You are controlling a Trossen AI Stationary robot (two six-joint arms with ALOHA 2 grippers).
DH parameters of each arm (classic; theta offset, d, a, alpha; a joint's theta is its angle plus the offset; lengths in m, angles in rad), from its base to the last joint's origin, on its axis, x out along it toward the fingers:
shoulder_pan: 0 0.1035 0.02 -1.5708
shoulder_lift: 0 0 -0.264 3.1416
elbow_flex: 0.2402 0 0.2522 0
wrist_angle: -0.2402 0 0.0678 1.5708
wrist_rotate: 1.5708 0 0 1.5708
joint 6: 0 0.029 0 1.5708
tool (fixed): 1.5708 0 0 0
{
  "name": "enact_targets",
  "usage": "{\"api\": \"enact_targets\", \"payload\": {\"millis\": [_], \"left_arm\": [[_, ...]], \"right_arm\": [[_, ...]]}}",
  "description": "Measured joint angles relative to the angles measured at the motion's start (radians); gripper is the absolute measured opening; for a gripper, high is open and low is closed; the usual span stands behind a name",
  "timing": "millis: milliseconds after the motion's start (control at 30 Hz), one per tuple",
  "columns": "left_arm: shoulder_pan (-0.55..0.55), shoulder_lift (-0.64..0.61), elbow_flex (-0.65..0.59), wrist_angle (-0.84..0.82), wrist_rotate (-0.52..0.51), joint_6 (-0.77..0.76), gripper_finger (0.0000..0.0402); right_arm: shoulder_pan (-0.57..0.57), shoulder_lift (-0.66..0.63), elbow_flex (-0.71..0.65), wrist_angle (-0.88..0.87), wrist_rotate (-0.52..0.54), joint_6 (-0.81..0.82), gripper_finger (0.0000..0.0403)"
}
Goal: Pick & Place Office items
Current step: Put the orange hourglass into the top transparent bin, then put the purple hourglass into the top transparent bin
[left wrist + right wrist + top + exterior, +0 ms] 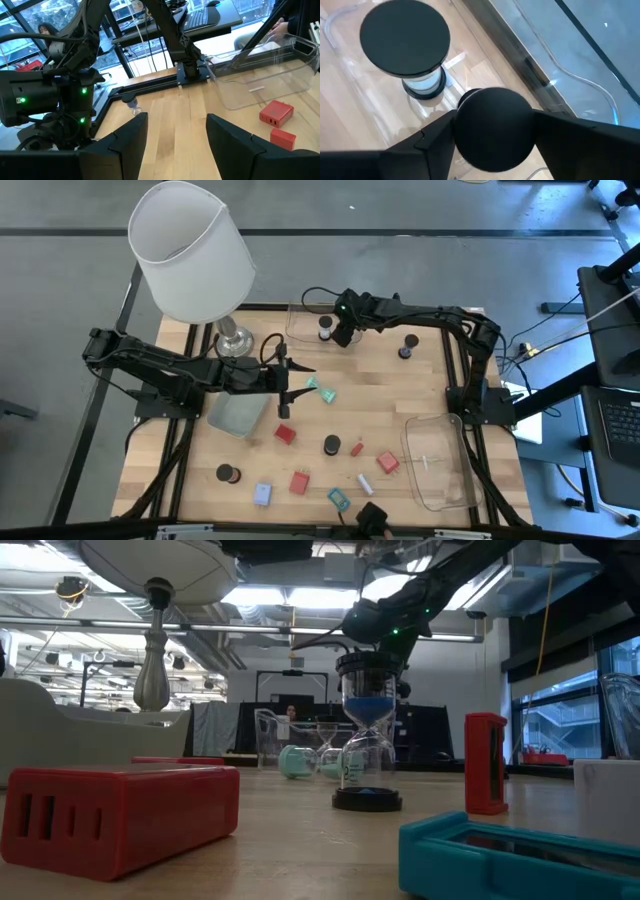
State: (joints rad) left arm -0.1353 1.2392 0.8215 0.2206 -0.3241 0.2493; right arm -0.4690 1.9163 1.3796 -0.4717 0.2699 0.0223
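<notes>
Near the far edge of the bench, my right gripper (343, 332) hangs over a clear tray (298, 323), its fingers closed around a sand timer (492, 129) by the dark round cap. A second sand timer (406, 46) already stands upright in that tray just beside it. My left gripper (285, 383) waits over the middle of the bench with its fingers (227, 141) spread apart, gripping nothing; a teal sand timer lies just beside it and a red block (285, 434) a little nearer the front edge. Another sand timer (407, 346) stands toward the far right corner, two more (331, 445) sit mid-bench and toward the front left. Red blocks (388, 463), a pale-blue clip (263, 495) and a small white stick (365, 480) are scattered along the front edge. A second clear tray (440, 463) rests by the right edge.
</notes>
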Motion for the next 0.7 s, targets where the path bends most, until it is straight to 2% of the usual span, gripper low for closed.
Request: {"api": "enact_targets", "payload": {"millis": [333, 533, 700], "left_arm": [[0.0, 0.0, 0.0, -0.008, 0.0, 0.0, 0.0198], [0.0, 0.0, 0.0, -0.015, 0.0, 0.0, 0.0198], [0.0, 0.0, 0.0, -0.015, -0.011, 0.0, 0.0198]], "right_arm": [[0.0, -0.029, 0.008, -0.003, 0.011, -0.011, 0.0296], [0.005, -0.085, 0.074, -0.13, 0.037, -0.008, 0.0305], [0.033, -0.168, 0.077, -0.251, 0.076, -0.005, 0.0303]]}}
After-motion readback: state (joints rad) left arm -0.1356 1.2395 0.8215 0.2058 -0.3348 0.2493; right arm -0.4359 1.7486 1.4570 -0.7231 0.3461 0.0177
